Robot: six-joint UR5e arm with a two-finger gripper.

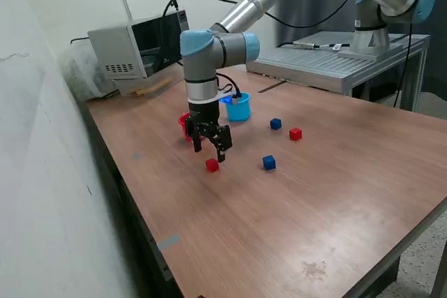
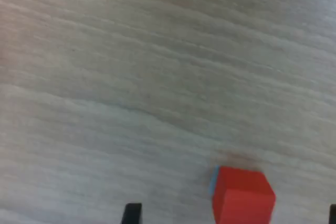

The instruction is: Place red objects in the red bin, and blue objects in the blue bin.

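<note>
My gripper hangs just above the wooden table, fingers spread apart and holding nothing. One red cube lies on the table directly below my fingertips; in the wrist view this cube sits between my two dark fingertips, nearer one side, touching neither. The red cup stands behind my wrist, mostly hidden by it. The light blue cup stands just beyond, toward the exterior view's right. A second red cube and a blue cube lie near each other farther right. Another blue cube lies apart, nearer the camera.
</note>
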